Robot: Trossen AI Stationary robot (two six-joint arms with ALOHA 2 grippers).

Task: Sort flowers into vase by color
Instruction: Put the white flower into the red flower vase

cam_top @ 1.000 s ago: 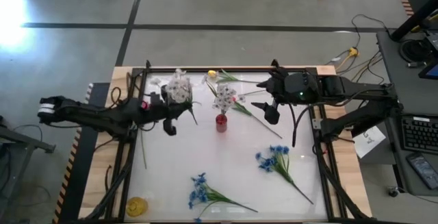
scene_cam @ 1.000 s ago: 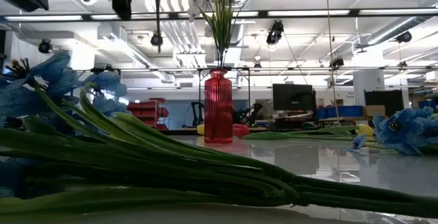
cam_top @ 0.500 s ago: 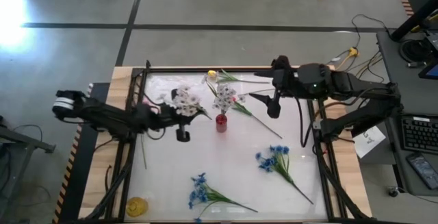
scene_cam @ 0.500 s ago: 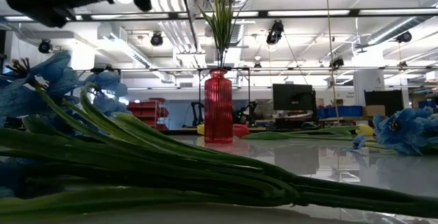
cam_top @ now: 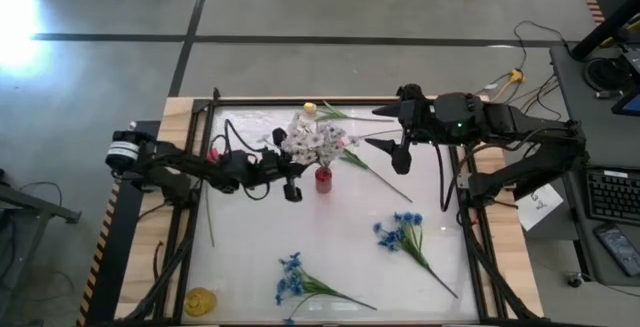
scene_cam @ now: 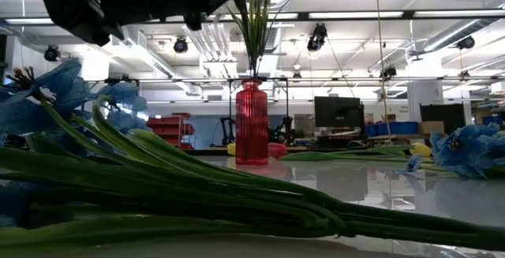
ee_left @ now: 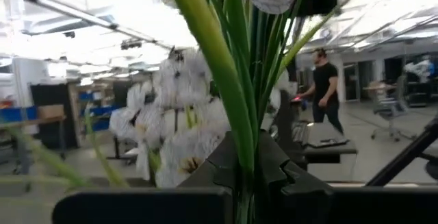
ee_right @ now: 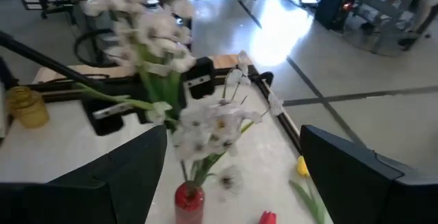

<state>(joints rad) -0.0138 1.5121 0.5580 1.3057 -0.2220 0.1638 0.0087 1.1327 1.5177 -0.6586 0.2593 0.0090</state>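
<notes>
My left gripper (cam_top: pixel 289 185) (ee_left: pixel 245 183) is shut on a white blossom spray (cam_top: pixel 300 145) (ee_left: pixel 174 131), just to the left of the red ribbed vase (cam_top: pixel 323 178) (scene_cam: pixel 252 124). The vase stands upright on the table and has white blossoms (cam_top: pixel 327 147) (ee_right: pixel 209 125) sticking in it by their stems. My right gripper (cam_top: pixel 400 157) (ee_right: pixel 236 172) hangs open to the right of the vase, above the table, holding nothing. Two blue flowers (cam_top: pixel 402 232) (cam_top: pixel 298 279), a red-pink tulip (cam_top: pixel 350 148) and a yellow tulip (cam_top: pixel 310 108) lie flat on the table. My left gripper pinches the white spray's bundle of green stems (ee_left: pixel 241 157) between its two fingers. The spray is lifted clear of the table. Its blossoms (cam_top: pixel 300 145) stand beyond the fingers, close beside the vase's own white blossoms.
A yellow round object (cam_top: pixel 200 300) sits on the white table top at the near left corner. In the low view a blue flower's long stems (scene_cam: pixel 197 195) fill the foreground. A black frame (cam_top: pixel 465 207) runs around the white table top. A person (ee_left: pixel 327 90) walks in the room behind.
My left gripper has carried the white spray toward the table's right, from well left of the vase to right beside it, so that its blossoms now meet those in the vase. My right gripper has risen slightly and stayed open.
</notes>
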